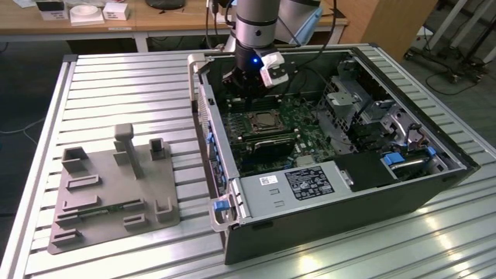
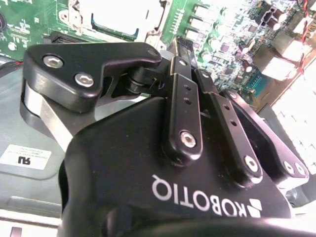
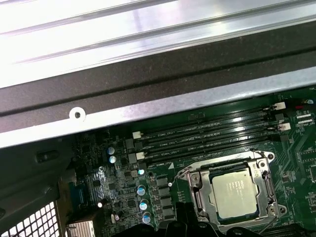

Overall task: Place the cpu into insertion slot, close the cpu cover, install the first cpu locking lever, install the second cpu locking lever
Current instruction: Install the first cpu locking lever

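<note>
Nearest: the jaws, seen from behind in the second wrist view, above the board (image 2: pixel 217 39); they are pressed together.
Cpu: the cpu (image 3: pixel 234 192) lies flat in the slot (image 1: pixel 250 122), free of the jaws, in the first wrist view.
Cover: the cover (image 3: pixel 197 190) seems to lie down around the cpu; the levers' state we cannot judge.
Risk: we think a cover not fully seated could load the cpu unevenly under a push and harm the slot; the jaws may also strike the memory slots (image 3: pixel 207 133), which are near.
Arm: in the exterior view the arm (image 1: pixel 256 23) stands nearly upright and reaches down into the open case (image 1: pixel 326 226), its wrist just beyond the slot from the camera.
</note>
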Motion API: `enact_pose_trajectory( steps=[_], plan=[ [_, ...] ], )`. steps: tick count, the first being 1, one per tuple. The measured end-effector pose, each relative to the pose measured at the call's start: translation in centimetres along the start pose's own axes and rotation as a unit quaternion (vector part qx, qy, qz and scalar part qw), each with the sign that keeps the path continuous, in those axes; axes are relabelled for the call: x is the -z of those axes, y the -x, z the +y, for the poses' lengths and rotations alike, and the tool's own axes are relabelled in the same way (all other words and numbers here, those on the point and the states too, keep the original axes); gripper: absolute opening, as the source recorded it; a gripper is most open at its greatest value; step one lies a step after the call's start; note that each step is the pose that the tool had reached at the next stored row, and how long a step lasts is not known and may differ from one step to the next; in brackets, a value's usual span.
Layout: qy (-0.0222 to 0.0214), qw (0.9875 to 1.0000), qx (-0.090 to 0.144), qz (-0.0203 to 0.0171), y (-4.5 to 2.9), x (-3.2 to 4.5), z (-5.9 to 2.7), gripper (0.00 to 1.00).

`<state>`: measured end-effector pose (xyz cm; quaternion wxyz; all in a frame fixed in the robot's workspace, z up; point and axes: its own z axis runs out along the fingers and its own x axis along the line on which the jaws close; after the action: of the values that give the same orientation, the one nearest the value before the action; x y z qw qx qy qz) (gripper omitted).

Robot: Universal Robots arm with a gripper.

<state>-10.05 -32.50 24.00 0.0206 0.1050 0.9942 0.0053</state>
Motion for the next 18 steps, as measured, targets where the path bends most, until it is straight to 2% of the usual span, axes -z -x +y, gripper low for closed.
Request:
enact_pose_trajectory(
  steps=[11, 16, 18],
  plan=[
    [0.0000, 1.0000, 0.000, 0.0000, -0.01, 0.00, 0.00, 0.10],
    [0.0010, 0.9997, 0.026, 0.0004, -0.18, 0.00, -0.04, 0.10],
    [0.0022, 0.9996, 0.027, 0.0007, -0.36, 0.04, -0.08, 0.10]
  ],
)
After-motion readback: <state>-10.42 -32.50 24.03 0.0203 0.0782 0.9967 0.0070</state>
